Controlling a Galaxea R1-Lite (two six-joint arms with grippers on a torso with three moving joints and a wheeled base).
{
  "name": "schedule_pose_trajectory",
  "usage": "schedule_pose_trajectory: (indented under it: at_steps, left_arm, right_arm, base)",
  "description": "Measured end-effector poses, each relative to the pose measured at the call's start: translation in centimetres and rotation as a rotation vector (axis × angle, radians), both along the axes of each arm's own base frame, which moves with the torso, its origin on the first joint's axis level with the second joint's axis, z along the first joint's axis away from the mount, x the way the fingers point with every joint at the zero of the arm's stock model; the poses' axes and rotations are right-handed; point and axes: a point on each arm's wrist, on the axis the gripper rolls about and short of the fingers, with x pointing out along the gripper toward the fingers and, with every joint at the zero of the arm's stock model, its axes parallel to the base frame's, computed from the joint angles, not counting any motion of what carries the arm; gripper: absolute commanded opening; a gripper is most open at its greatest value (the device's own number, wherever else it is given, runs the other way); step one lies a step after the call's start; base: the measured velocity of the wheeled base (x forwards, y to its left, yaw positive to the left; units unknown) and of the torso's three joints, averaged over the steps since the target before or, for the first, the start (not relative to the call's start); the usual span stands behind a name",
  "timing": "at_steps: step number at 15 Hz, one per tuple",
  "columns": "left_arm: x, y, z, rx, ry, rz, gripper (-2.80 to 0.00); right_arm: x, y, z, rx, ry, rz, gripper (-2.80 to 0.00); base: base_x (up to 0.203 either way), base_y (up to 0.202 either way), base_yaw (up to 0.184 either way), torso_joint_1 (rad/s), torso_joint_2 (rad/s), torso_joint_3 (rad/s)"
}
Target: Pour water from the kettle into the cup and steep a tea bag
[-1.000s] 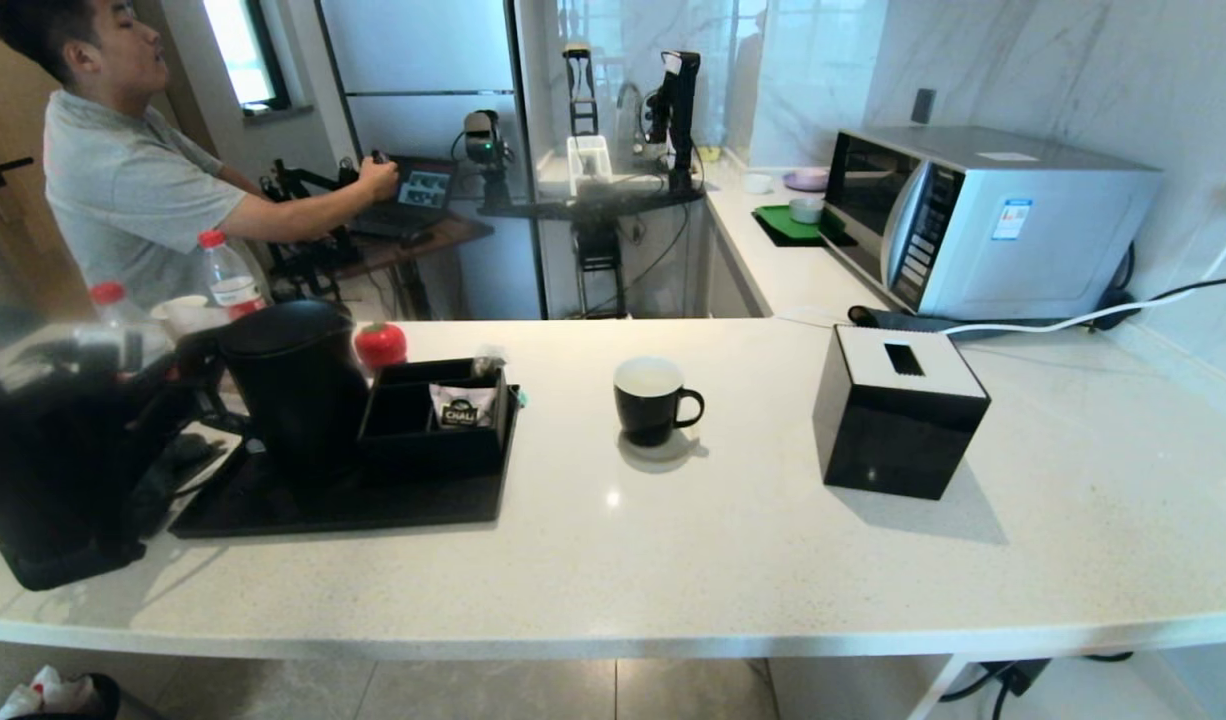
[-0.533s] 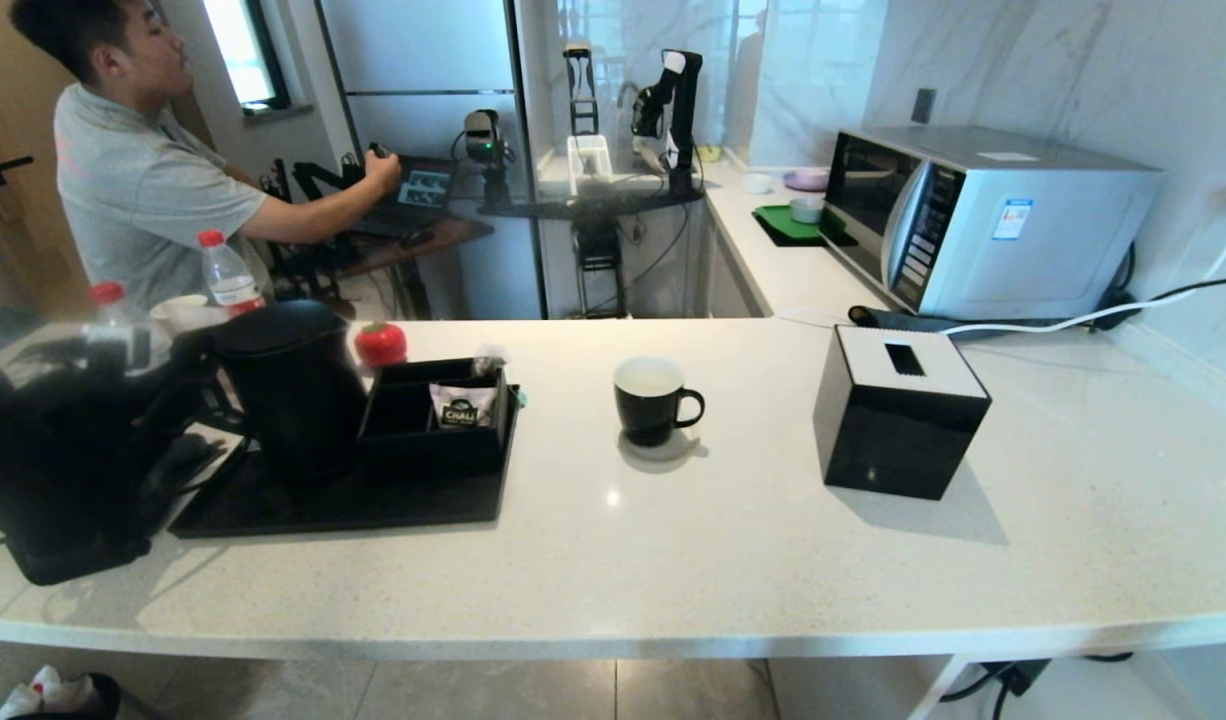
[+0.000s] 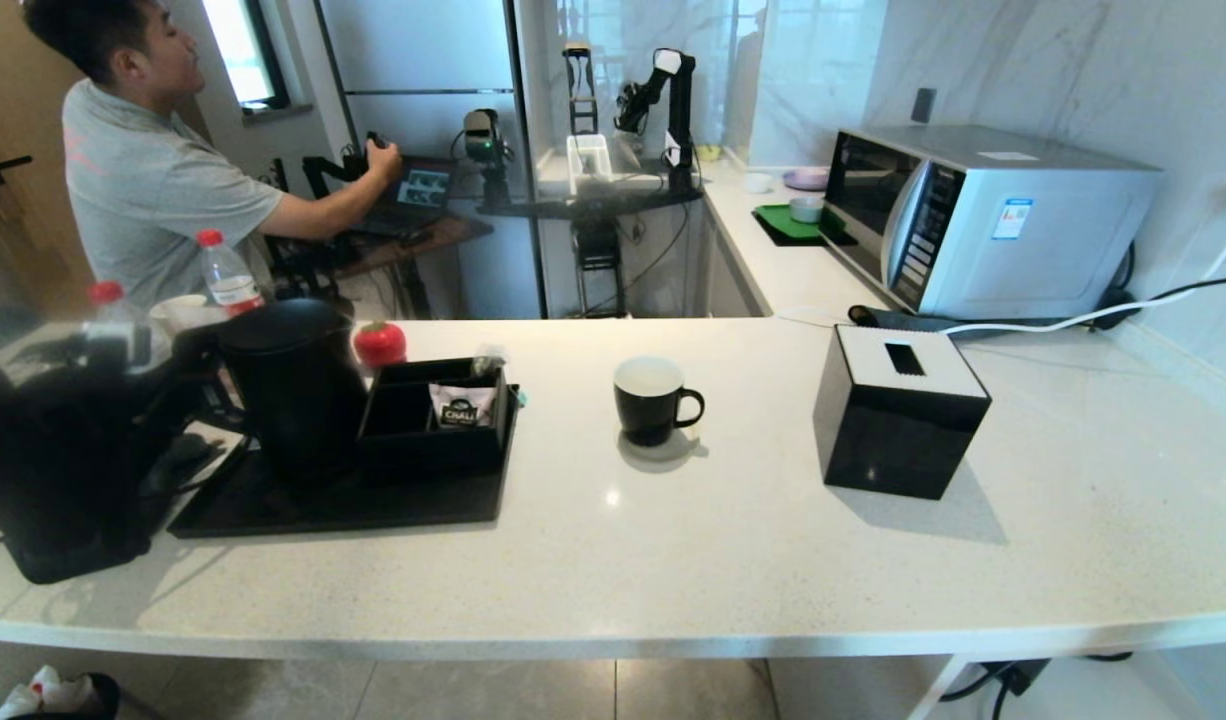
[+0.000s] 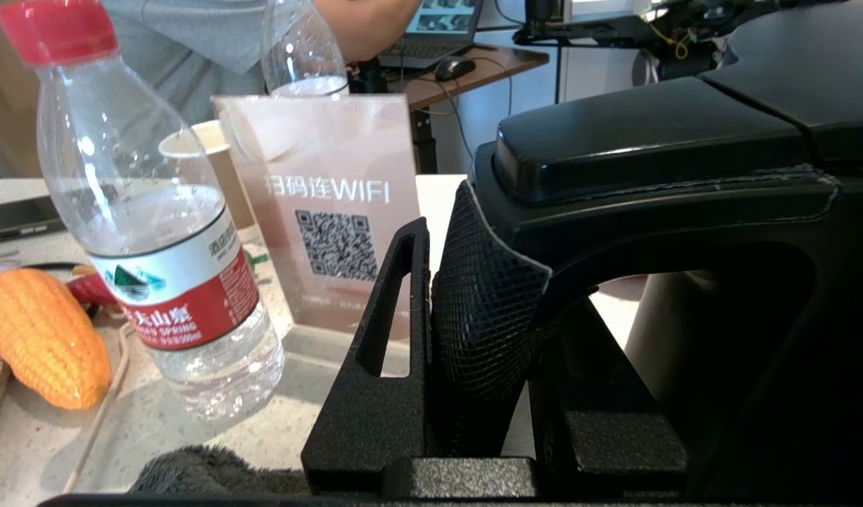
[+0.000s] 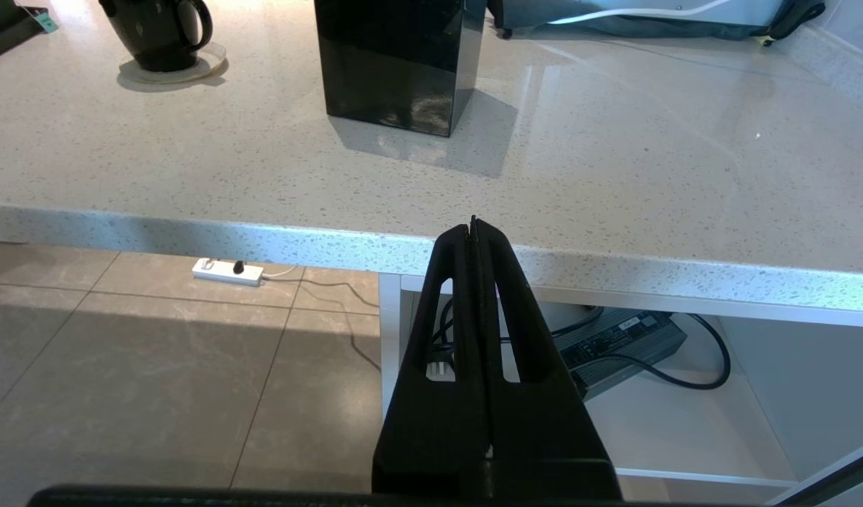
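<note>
The tall black kettle stands at the left on a black tray. My left gripper is shut on the kettle's textured loop handle, one finger on each side, below the flat lid. The left arm hides the handle in the head view. The black cup with its white inside sits on a coaster mid-counter, handle pointing right. A small greyish tea bag rests on the organiser's rim. My right gripper is shut and empty near the counter's front edge.
A black organiser with a CHALI sachet shares the tray. Red-capped bottles, a WiFi sign and a toy corn crowd the kettle's far side. A black tissue box stands right of the cup, with a microwave behind.
The kettle still stands on the tray as it did a second ago, and my left arm has shifted a little. The cup and right arm have not moved.
</note>
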Motion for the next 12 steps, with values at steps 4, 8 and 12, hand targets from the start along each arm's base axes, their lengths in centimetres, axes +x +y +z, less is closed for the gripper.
schedule_pose_trajectory:
  at_steps: [4,8,12]
  left_arm:
    - [-0.4,-0.1,1.1,0.0,-0.019,0.006,-2.8]
    - [-1.9,-0.7,2.0,-0.015,-0.008,0.005,-2.8]
    - [-3.3,-0.8,3.8,-0.035,-0.035,0.015,-2.8]
  right_arm:
    - [0.0,0.0,0.0,0.0,0.0,-0.001,-2.8]
    - [0.0,0.0,0.0,0.0,0.0,0.0,-2.8]
    - [0.0,0.0,0.0,0.0,0.0,-0.001,-2.8]
  base:
    - [0.0,0.0,0.0,0.0,0.0,0.0]
    - [0.0,0.0,0.0,0.0,0.0,0.0]
    - [0.0,0.0,0.0,0.0,0.0,0.0]
